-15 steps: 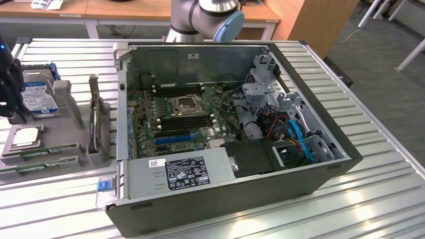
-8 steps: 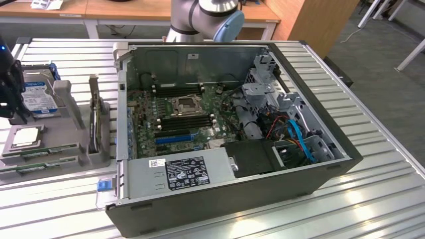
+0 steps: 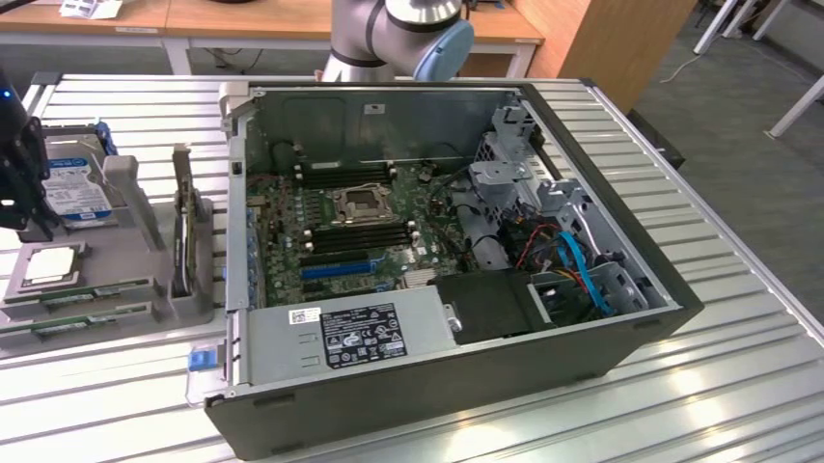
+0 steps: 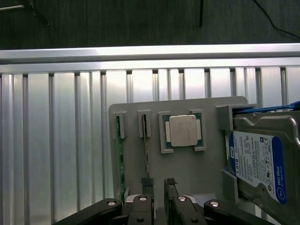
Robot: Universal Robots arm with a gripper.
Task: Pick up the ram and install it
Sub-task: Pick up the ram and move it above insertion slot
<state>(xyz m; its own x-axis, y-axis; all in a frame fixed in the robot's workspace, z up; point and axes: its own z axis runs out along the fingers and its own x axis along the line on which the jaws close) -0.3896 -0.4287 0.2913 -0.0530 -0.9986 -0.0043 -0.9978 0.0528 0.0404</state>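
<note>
— Gripper (image 4: 158,183) state?
— Released. Jaws apart, nothing between them. Hovering over the gray tray (image 4: 208,166), at the exterior view's far left.
— Ram position?
— Two sticks, each on edge in its own tray slot, side by side, not touching. Nearest the tray's edge: outer ram (image 4: 120,159). Between that and the CPU (image 4: 183,131): inner ram (image 4: 145,147). One fingertip (image 4: 146,182) lined up over the inner ram; cannot tell contact.
— Rest of the tray?
— CPU flat in a square pocket, just beside the inner ram. Past it, hard drive (image 4: 258,164) with blue and white label facing the wrist camera.
— Further right in the exterior view?
— Gray stand (image 3: 193,256) holding a dark card on edge, between the ram slots and the case (image 3: 644,270). Case open, lying on its side on the slatted table (image 3: 734,386). Inside: motherboard (image 3: 338,227), socket (image 3: 361,204) near its middle, black slots (image 3: 367,236) on two sides of the socket. Silver power supply (image 3: 347,333) against the near wall. Blue cables (image 3: 582,275) toward the exterior view's right.
— Ram versus motherboard?
— Well apart. Neither stick lifted from the tray.
</note>
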